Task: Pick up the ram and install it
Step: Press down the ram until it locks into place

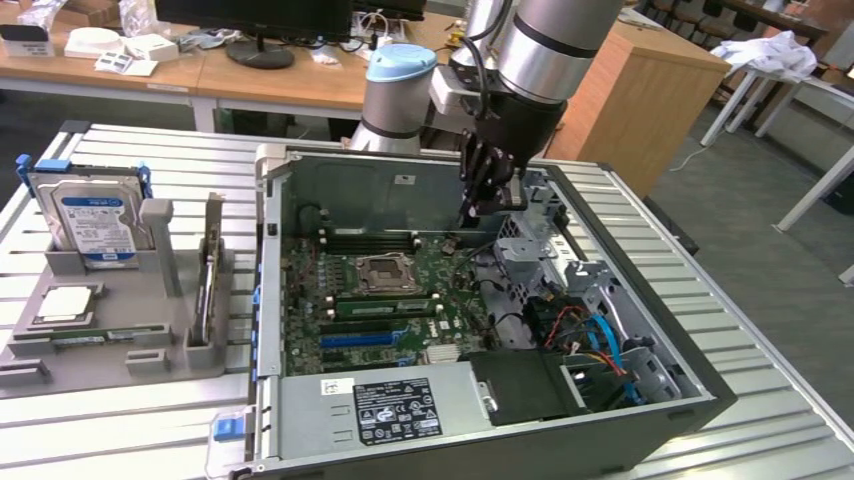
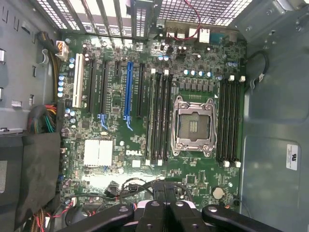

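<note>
wooden desks [image 1: 307, 85] behind a ribbed metal table [image 1: 120, 430], grey floor [image 1: 761, 270]

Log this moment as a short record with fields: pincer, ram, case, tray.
pincer: shut, hanging inside the open computer case above the motherboard
grip: nothing seen between the fingers
ram: apparently the thin green stick lying in the grey tray behind the empty front slot, apart from the pincer
CPU socket: bare, memory slots on both sides
tray also holds: hard drive, upright, blue label
</note>
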You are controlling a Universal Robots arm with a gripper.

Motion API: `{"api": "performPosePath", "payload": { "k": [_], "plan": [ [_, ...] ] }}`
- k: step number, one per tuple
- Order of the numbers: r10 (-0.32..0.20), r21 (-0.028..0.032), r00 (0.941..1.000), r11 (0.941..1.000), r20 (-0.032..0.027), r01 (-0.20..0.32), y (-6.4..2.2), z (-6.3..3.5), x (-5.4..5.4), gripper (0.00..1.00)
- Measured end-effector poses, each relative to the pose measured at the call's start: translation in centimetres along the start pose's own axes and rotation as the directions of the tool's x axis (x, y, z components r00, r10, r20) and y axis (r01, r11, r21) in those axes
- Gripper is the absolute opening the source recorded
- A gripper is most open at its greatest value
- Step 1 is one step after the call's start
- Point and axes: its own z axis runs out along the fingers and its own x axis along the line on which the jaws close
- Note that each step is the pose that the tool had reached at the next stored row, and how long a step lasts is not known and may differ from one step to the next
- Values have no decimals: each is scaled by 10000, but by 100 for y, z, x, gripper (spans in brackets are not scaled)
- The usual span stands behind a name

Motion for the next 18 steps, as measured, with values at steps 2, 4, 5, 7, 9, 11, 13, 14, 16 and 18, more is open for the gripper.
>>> {"api": "performPosePath", "payload": {
  "k": [2,4,5,7,9,11,13,14,16,18],
  "plan": [
    [0,1,10000,10000,0,0,0,0,0,11],
    [0,0,10000,10000,0,0,0,3,0,11],
    [0,0,10000,10000,0,0,0,7,0,11],
    [0,0,10000,10000,0,0,-1,18,2,11],
    [0,0,10000,10000,0,0,-1,35,3,11],
    [1,0,10000,10000,0,-1,-2,55,5,11],
    [0,0,10000,10000,1,0,-2,75,7,11],
    [0,0,10000,10000,0,0,-2,85,8,11],
    [0,0,10000,10000,0,0,-3,103,10,11],
    [1,0,10000,10000,0,-1,-4,122,11,11]
  ]
}}
